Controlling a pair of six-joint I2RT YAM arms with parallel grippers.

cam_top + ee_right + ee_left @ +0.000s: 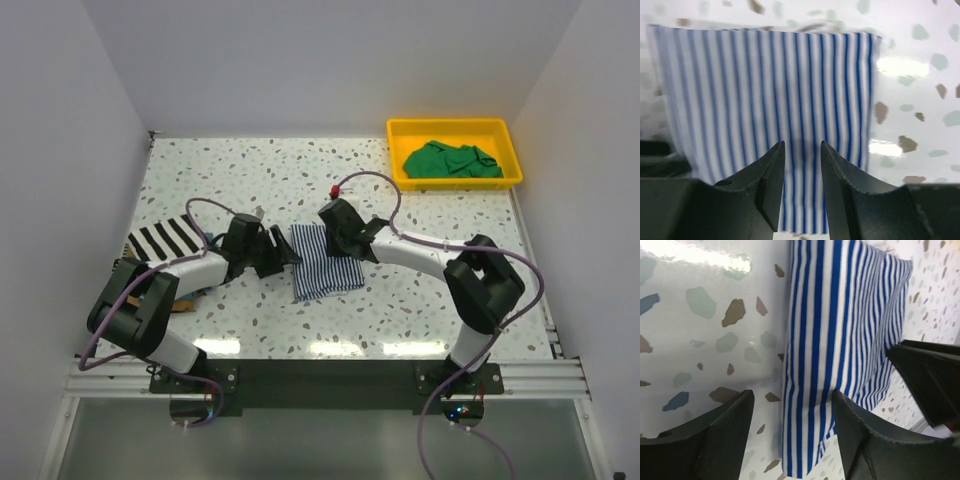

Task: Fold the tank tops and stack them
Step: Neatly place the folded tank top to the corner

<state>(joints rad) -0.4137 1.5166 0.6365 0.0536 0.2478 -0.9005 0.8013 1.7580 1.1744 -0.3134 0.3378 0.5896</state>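
The thin navy-white striped tank top (325, 262) lies folded into a rectangle at the table's middle. My left gripper (284, 256) is at its left edge; in the left wrist view it (792, 407) is open, its jaws straddling the folded edge of the cloth (840, 315). My right gripper (352, 247) is over the top's far right part; in the right wrist view it (802, 147) is open by a narrow gap just above the flat cloth (750, 85). The bold black-white striped top (163, 240) lies at the left. The green top (450, 160) lies in the yellow tray.
The yellow plastic tray (455, 126) stands at the back right corner. A bit of tan and blue cloth (188, 298) shows under the left arm. White walls close in the speckled table (250, 180) on three sides.
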